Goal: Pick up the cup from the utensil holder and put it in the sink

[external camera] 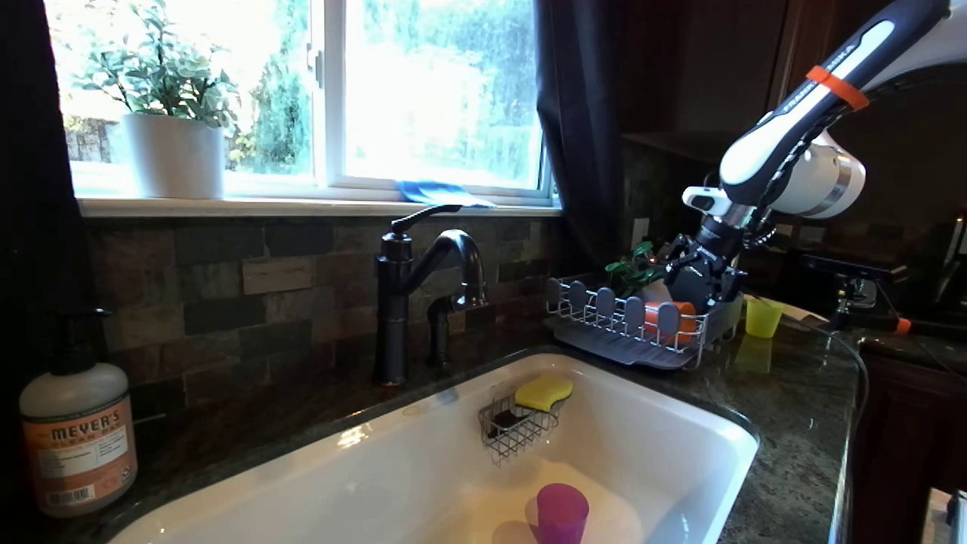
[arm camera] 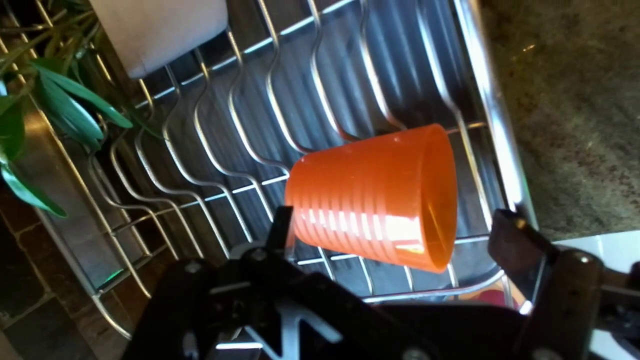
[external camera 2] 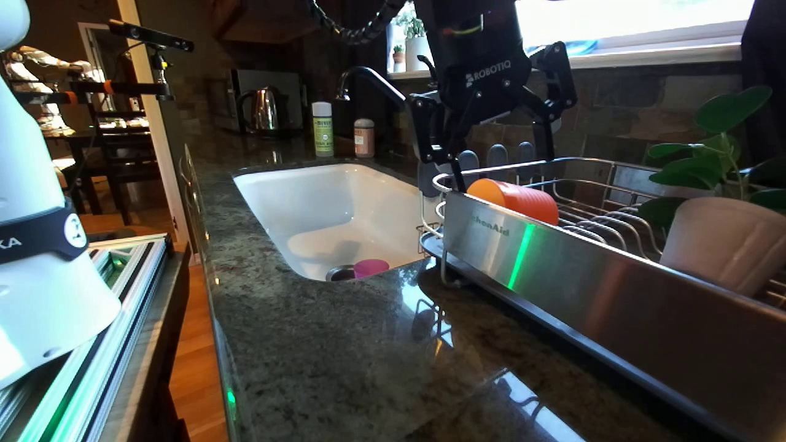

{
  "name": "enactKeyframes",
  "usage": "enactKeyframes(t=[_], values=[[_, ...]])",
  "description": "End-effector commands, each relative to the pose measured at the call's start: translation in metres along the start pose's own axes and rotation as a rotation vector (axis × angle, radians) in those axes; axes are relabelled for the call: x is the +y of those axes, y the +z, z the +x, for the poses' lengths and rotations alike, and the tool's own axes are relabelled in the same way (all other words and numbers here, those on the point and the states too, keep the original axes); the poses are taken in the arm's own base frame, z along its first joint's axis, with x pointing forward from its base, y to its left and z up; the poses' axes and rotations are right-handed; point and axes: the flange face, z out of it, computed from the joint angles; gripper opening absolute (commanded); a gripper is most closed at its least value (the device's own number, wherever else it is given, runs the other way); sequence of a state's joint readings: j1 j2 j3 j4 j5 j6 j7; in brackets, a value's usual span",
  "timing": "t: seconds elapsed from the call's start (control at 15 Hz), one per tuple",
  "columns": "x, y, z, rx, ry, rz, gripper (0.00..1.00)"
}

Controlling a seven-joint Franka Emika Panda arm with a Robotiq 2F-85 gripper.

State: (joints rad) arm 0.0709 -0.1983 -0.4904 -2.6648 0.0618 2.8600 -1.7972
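Currently find the orange cup (arm camera: pixel 370 200) inside the dish rack (external camera 2: pixel 583 294), on its side across the rack's wires, with its mouth toward one rail. Right over the rack, see the black gripper (external camera 2: pixel 502 172) pointing down, with fingers (arm camera: pixel 515 247) spread wide apart: one near the cup's base, one out past its mouth by the rack's rail. Cannot tell about any touch between that first finger and the cup, given the overlap in the wrist view. Above the rack, trace the white arm (external camera: pixel 748 162) down to the gripper. Farther along inside the same rack, notice a potted plant (external camera 2: pixel 718 239) with a pale pot and green leaves. Just outside the rack, on the counter (external camera 2: pixel 344 344), spot an upright yellow cup (external camera: pixel 763 317) in an exterior view. Beside the rack and lower, see the white sink (external camera: pixel 378 483) in both exterior views, holding a magenta cup (external camera: pixel 561 514). Along the rack's edge facing that sink, make out a row of grey tabs (external camera: pixel 605 302). In the sink's corner near the rack, find a wire caddy (external camera: pixel 521 438) bearing a yellow sponge (external camera: pixel 544 391). Well apart from the rack, read "Meyer's" on a soap bottle (external camera: pixel 79 446). Between rack and bottle, note a dark faucet (external camera: pixel 393 310).
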Motion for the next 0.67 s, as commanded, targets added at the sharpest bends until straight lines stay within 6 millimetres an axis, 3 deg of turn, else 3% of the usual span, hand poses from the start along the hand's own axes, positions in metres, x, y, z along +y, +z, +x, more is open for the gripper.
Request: enactKeyframes(t=[0.0,0.07,0.13,0.6], values=[[0.0042,0.0061,-0.0054,-0.005,0.008,-0.005,0.81],[0.0055,0.0060,-0.0051,-0.003,0.004,-0.009,0.71],[0.0069,0.0065,-0.0051,-0.002,0.003,-0.009,0.69],[0.0119,0.0094,-0.0007,0.021,-0.004,-0.033,0.16]])
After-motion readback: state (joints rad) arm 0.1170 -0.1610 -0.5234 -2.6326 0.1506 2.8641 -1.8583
